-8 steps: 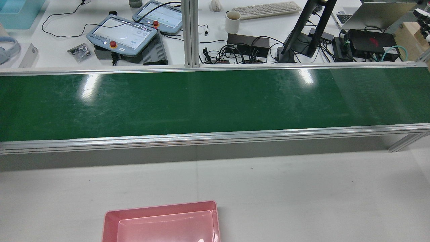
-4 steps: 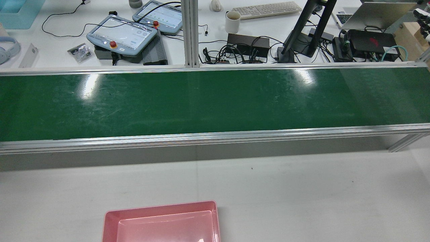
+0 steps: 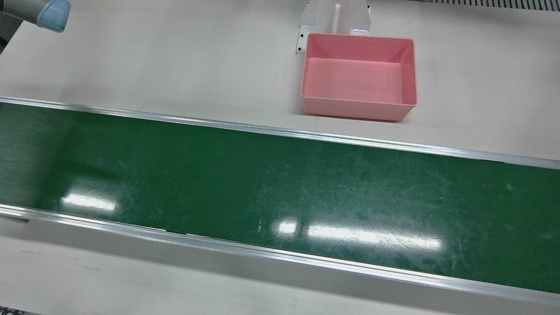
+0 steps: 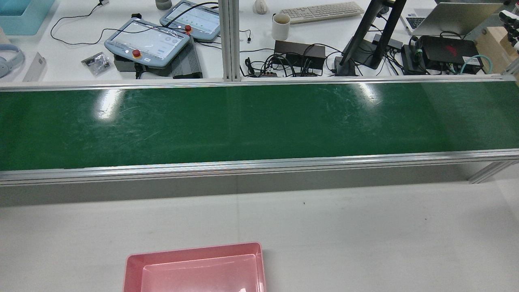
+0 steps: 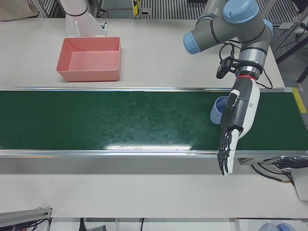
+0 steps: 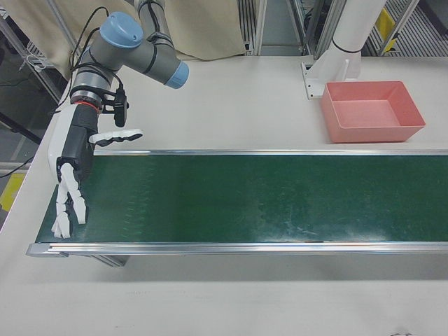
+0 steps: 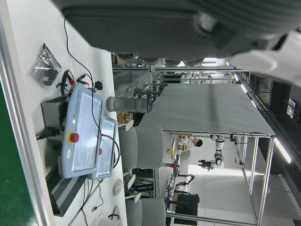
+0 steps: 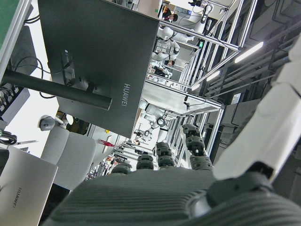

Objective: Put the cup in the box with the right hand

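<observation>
Cup (image 5: 219,109) on the belt (image 5: 115,120) beside spread, empty left hand (image 5: 236,126) | right hand (image 6: 70,175) spread, empty, opposite end | pink box (image 6: 371,112) on counter (image 6: 252,105) | wait, then wrap cup upright.

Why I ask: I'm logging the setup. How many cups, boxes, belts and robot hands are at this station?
blue cup: 1
pink box: 1
green conveyor belt: 1
robot hands: 2, the left robot hand and the right robot hand
Total: 5
</observation>
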`<state>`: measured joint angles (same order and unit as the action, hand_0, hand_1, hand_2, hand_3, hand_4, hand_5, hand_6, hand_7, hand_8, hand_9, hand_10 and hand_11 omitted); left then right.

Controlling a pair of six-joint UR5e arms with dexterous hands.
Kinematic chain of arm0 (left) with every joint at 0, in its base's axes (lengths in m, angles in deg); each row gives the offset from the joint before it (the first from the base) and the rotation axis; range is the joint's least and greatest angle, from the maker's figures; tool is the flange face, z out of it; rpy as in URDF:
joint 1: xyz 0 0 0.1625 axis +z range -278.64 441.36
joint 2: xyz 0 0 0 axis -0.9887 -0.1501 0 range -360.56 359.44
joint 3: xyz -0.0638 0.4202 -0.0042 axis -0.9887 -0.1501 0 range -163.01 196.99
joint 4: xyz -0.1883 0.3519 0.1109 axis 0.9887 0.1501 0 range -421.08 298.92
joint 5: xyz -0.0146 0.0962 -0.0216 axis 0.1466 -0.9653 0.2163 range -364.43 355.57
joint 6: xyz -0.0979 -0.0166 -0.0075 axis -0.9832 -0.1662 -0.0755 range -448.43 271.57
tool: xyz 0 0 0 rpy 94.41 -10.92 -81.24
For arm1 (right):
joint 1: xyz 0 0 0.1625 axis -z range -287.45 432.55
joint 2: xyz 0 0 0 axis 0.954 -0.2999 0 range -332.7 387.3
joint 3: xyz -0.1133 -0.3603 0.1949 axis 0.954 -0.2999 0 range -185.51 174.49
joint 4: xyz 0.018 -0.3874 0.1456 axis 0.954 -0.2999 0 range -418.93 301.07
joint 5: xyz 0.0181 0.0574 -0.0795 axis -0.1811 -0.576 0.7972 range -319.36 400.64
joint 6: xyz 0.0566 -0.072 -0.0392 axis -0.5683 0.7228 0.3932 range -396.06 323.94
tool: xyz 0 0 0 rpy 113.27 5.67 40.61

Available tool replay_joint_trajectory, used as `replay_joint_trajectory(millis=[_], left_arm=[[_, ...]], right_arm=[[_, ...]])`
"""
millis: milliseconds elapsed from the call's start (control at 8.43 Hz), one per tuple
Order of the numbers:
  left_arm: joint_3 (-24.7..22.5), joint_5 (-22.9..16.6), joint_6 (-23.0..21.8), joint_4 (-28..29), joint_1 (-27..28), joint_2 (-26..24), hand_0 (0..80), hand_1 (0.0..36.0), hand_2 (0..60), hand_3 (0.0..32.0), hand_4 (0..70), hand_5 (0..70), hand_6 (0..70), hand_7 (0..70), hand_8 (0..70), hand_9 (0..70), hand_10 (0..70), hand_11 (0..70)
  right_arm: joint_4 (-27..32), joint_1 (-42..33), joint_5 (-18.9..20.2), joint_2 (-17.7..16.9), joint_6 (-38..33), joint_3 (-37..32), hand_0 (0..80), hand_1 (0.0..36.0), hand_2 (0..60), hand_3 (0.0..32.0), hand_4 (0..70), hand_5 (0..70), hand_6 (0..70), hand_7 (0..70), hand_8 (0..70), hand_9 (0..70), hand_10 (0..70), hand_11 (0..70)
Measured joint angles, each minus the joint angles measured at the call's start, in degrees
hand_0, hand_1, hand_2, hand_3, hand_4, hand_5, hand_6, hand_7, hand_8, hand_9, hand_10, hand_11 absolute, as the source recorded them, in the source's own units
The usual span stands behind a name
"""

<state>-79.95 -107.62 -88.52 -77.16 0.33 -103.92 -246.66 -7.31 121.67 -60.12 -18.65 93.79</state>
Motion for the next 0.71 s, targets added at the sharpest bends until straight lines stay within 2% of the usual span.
replay_joint_trajectory(millis=[712], left_arm=[[0.1, 0.0, 0.0, 0.0, 0.0, 0.0, 0.0, 0.0, 0.0, 0.0, 0.0, 0.0, 0.0, 0.0, 0.0, 0.0, 0.0, 0.0]], right_arm=[[0.0, 0.2, 0.0, -0.2, 0.0, 0.3, 38.7, 8.2, 4.3, 0.0, 0.0, 2.2, 3.4, 14.1, 1.1, 5.6, 0.0, 0.0]])
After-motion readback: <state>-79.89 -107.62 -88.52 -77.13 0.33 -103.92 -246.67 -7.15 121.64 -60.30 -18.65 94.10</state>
